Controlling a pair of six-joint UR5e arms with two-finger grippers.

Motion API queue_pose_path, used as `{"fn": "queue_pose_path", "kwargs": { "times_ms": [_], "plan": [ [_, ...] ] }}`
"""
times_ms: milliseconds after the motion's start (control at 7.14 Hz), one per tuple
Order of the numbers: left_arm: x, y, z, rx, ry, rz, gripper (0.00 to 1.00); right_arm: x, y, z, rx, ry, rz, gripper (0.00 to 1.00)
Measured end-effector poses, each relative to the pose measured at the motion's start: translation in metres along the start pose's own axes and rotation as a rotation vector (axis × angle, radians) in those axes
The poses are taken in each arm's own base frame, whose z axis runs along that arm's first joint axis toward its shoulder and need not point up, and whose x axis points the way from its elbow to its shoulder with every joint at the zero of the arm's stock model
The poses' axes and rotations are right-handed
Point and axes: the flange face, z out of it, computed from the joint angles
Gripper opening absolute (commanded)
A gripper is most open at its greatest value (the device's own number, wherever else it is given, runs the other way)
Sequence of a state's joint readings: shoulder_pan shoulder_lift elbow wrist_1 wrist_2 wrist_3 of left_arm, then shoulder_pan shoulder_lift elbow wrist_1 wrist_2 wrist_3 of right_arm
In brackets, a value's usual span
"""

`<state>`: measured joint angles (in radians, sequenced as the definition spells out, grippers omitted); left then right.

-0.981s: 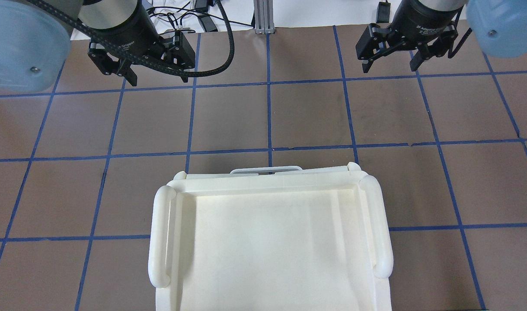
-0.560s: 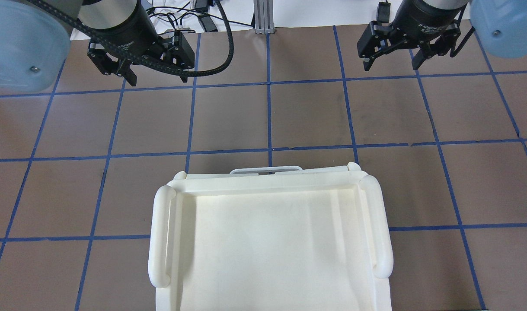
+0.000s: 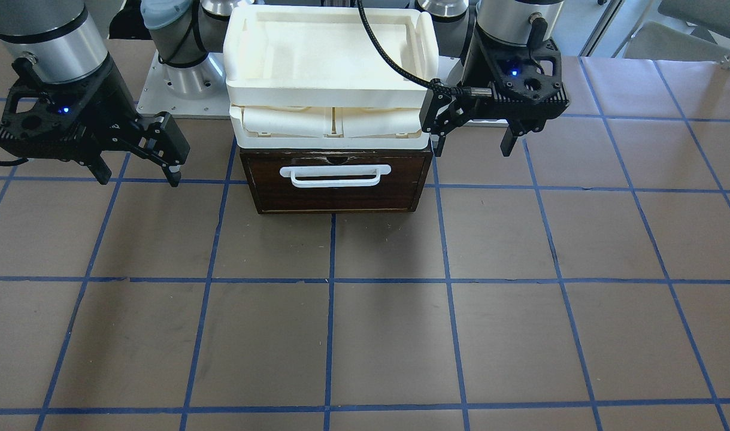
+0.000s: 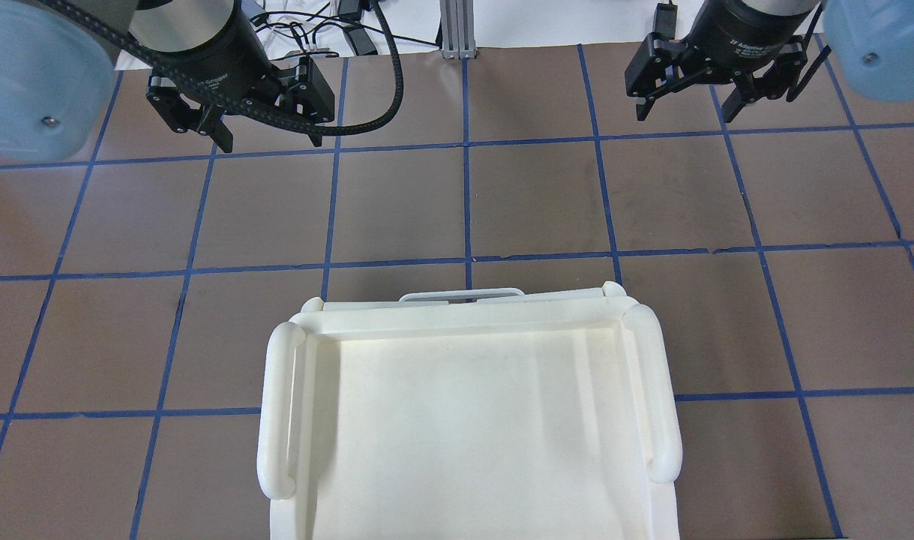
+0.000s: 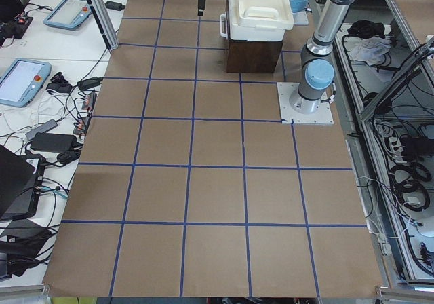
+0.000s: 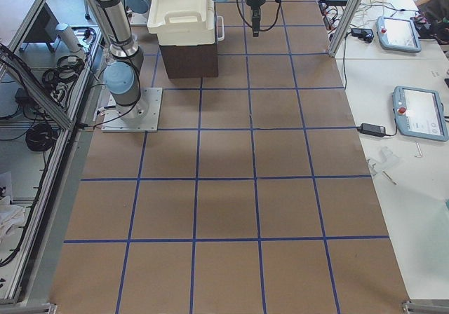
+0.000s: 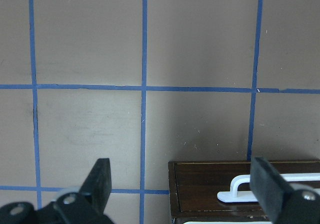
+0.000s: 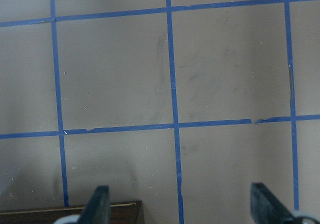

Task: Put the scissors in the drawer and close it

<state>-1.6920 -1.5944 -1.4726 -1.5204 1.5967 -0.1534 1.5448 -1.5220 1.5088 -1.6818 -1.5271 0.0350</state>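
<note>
Tabletop (image 3: 520,311): brown, gridded with blue tape.
Cream trays (image 3: 323,96): stacked on the drawer's cabinet.
Drawer (image 3: 338,197): seen pushed in beneath the trays, its white bar handle (image 3: 335,175) turned away from the robot.
Left claw (image 3: 472,148): spread, nothing held, beside the cabinet.
Right claw (image 3: 139,178): spread, nothing held, at the opposite side.

Drawer (image 3: 335,200) front glossy dk wood, handle (image 3: 335,175) white plastic, table (image 3: 388,335) matt brown.
</note>
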Motion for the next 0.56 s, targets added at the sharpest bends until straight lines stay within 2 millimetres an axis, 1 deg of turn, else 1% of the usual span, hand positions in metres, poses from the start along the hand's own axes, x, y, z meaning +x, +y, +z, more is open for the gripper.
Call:
{"fn": "queue_pose_path", "kwargs": {
  "times_ms": [560],
  "plan": [
    [-0.0014,0.0049,-0.0054,-0.001,0.000,-0.001,1.00,-0.0016,0.0023,-0.0052,0.011,-0.002,-0.001,1.00]
  ]
}}
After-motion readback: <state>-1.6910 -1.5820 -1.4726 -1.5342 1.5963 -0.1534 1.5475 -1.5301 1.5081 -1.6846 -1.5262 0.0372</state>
